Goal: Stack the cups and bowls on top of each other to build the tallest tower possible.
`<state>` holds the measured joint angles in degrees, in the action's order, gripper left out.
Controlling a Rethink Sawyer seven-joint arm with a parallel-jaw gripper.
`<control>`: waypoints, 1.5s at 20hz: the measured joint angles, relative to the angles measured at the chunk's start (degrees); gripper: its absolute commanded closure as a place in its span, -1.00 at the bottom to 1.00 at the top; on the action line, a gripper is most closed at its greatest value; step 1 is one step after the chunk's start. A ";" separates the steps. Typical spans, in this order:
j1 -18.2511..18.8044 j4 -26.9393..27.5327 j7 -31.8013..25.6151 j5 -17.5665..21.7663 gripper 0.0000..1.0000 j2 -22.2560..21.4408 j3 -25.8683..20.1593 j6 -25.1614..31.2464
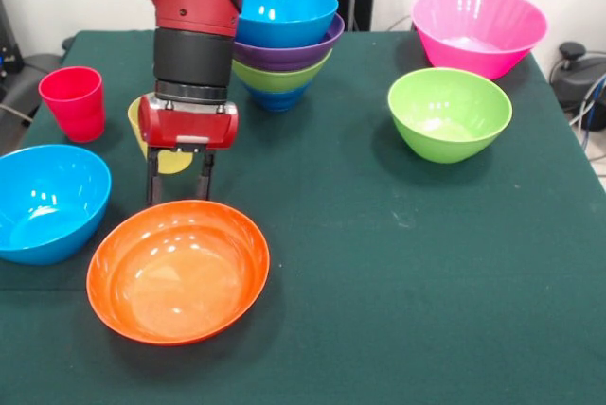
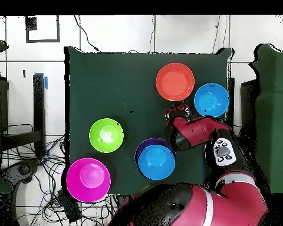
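My gripper point(image 1: 178, 189) is open and empty, fingers pointing down just behind the far rim of the orange bowl point(image 1: 178, 271). The translucent yellow cup point(image 1: 171, 162) stands right behind it, mostly hidden by the gripper body. The red cup point(image 1: 74, 102) stands at the left. The tower point(image 1: 284, 45) at the back has a light blue bowl on top, then purple, lime green and dark blue lowest. In the overhead view the gripper point(image 2: 177, 112) sits between the orange bowl point(image 2: 175, 82) and the tower point(image 2: 156, 161); both cups are hidden there.
A loose light blue bowl point(image 1: 47, 202) sits at the left edge, next to the orange bowl. A lime green bowl point(image 1: 450, 112) and a big pink bowl point(image 1: 478, 28) stand at the right. The overhead view also shows them: blue point(image 2: 211, 99), green point(image 2: 106, 135), pink point(image 2: 88, 179).
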<state>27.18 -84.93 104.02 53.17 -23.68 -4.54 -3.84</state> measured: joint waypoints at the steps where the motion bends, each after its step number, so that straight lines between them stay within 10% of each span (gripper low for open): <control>1: -0.03 0.00 0.00 0.00 -1.00 0.00 0.00 0.00; 30: 3.04 -0.36 0.00 0.02 -1.00 -3.83 -6.22 7.20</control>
<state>30.22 -85.29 104.02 53.20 -27.51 -10.75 3.36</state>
